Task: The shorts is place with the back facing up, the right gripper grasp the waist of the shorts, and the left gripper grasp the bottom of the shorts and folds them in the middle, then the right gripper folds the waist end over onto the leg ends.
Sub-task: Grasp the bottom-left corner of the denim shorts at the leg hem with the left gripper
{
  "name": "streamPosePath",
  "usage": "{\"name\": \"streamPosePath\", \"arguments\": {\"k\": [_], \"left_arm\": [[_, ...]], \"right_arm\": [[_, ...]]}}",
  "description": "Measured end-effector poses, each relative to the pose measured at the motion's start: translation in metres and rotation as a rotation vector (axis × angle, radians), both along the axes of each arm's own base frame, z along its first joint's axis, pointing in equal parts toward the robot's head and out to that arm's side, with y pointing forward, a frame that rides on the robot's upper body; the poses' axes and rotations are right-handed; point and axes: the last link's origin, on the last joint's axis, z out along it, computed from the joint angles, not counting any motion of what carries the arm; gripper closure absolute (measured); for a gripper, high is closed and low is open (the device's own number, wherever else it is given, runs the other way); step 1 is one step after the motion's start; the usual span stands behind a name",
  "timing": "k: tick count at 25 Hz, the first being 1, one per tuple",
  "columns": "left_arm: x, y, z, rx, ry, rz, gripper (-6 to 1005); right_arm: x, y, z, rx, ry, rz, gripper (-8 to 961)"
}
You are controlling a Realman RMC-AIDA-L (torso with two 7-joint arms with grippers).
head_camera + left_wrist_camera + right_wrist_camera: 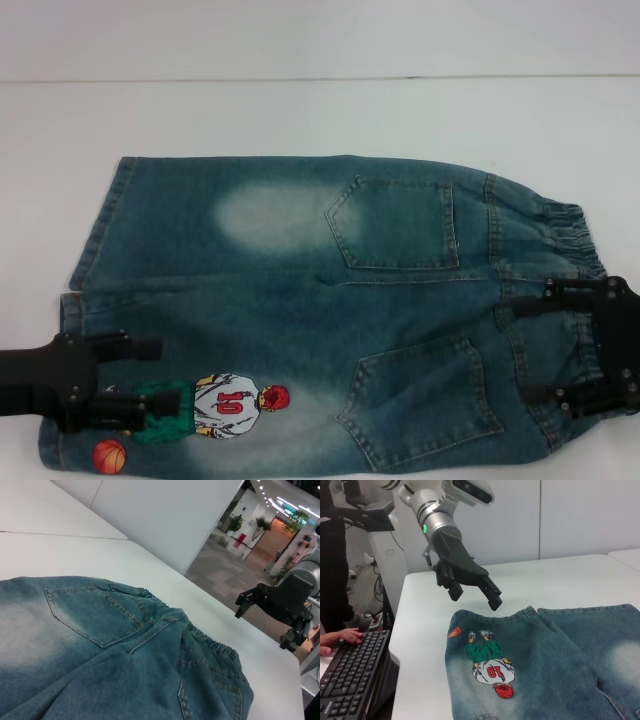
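Note:
The shorts (pixel 300 300) lie flat, back up, on the white table (pixel 300 120), with two patch pockets showing. The waist of the shorts (pixel 560 235) is at the right and the bottom of the shorts (pixel 100 220) at the left. A number 10 player print (pixel 225 405) and an orange ball (pixel 110 456) mark the near leg. My left gripper (pixel 160 377) is open over that near leg hem; in the right wrist view the left gripper (pixel 475 599) hangs just above the hem (pixel 485 616). My right gripper (pixel 520 350) is open over the near waistband (pixel 210 647), not touching it.
A table seam (pixel 300 78) runs across the far side. Off the table's near side there is a black keyboard (pixel 350 675) with a person's hand (pixel 340 637) on it. The table edge (pixel 280 680) lies close behind the waistband.

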Motion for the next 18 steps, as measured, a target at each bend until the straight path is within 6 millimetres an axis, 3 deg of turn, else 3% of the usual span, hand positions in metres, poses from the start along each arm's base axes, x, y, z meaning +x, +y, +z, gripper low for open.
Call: {"name": "streamPosePath", "arguments": {"k": [18], "left_arm": [[0.0, 0.001, -0.0004, 0.014, -0.004, 0.006, 66]], "right_arm": [[0.0009, 0.0013, -0.0015, 0.006, -0.005, -0.008, 44]]}}
